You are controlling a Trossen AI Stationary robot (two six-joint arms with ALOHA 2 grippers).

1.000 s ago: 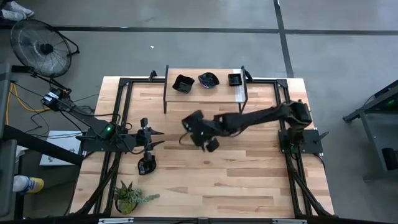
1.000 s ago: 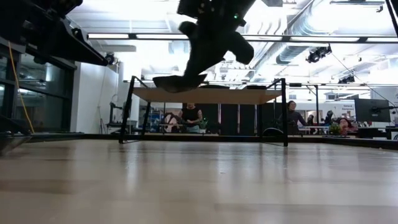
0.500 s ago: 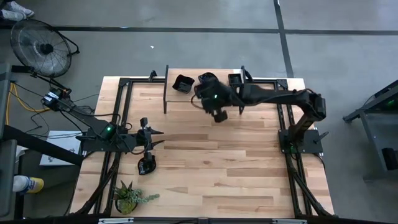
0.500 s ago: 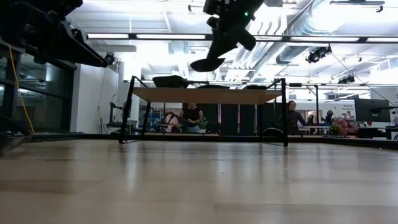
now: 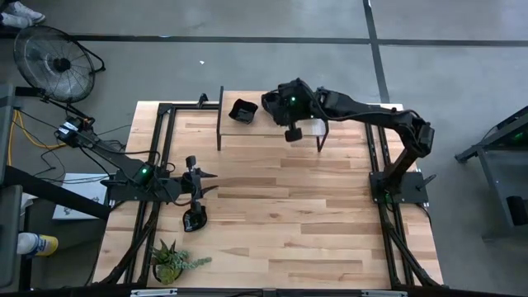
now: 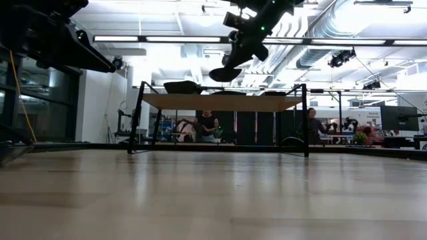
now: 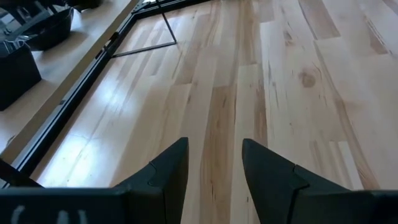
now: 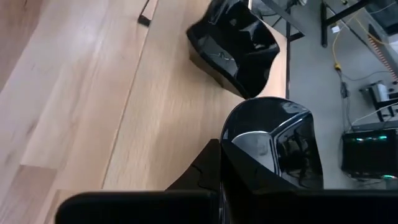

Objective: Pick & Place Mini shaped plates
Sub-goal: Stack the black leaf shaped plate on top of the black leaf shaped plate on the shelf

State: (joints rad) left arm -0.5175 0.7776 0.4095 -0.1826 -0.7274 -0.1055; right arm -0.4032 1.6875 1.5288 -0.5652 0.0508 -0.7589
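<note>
A small black plate [image 8: 273, 143] is pinched in the right claw [image 8: 230, 171] above the shelf [image 5: 272, 124], and should go down flat beside the wavy plate [image 8: 235, 45].

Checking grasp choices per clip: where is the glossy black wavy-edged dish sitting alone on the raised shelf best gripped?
Take the glossy black wavy-edged dish by its raised rim, one finger inside and one outside, coming down from above. It sits upright on the raised wooden shelf with its thin wall standing up, and its wide body looks harder to span.
</note>
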